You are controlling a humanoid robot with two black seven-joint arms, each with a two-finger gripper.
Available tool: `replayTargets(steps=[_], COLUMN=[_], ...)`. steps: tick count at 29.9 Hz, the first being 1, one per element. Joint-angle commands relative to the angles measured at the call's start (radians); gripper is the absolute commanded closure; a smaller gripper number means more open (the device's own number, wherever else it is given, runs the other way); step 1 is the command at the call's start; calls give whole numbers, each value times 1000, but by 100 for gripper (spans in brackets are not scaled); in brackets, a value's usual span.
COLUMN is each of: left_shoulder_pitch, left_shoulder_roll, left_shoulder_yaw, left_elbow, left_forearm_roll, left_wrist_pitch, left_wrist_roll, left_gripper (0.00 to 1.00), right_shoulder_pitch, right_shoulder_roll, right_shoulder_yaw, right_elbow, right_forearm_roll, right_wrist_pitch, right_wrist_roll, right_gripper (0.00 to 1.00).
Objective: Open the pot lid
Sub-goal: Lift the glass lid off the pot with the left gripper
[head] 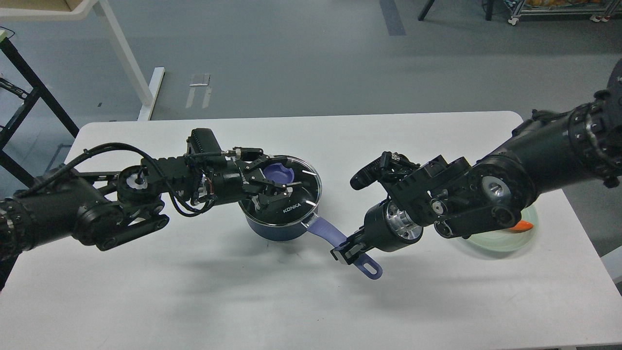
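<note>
A dark blue pot (272,228) with a glass lid (299,192) marked KONKA stands on the white table (194,301), left of the middle. The lid's purple knob (274,171) shows on top. My left gripper (281,175) hangs low over the lid, open, with one finger on each side of the knob. I cannot tell whether the fingers touch it. The pot's purple handle (325,229) points to the front right. My right gripper (347,251) is shut on that handle near its end.
A pale green plate (486,243) holding an orange piece (525,226) lies at the right, mostly hidden under my right arm. White table legs (121,53) and a black frame (29,92) stand on the floor behind the table's left end.
</note>
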Motion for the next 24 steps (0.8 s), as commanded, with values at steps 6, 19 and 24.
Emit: replayTargets(steps=[6,19,24], left_shoulder_pitch=[-47,6,112], left_shoulder_roll=[41,341,355], left_shoulder_yaw=[-16,-3,-4], left_elbow=[-5,68,182], left_forearm_roll=[-14,-64,-72], left_wrist_pitch=[0,-1,22], left_wrist_roll=[-15,-22,-22], left_gripper=[62,59,59], right_shoulder_pitch=[1,2,4], right_shoulder_roll=[-3,-5,-4], right_shoulder_yaw=[1,1,-1], right_elbow=[-1,-1,-1], right_forearm_roll=[1,1,1], right_wrist_pitch=[0,0,0], right_wrist_roll=[0,0,0], right_gripper=[86,86,86])
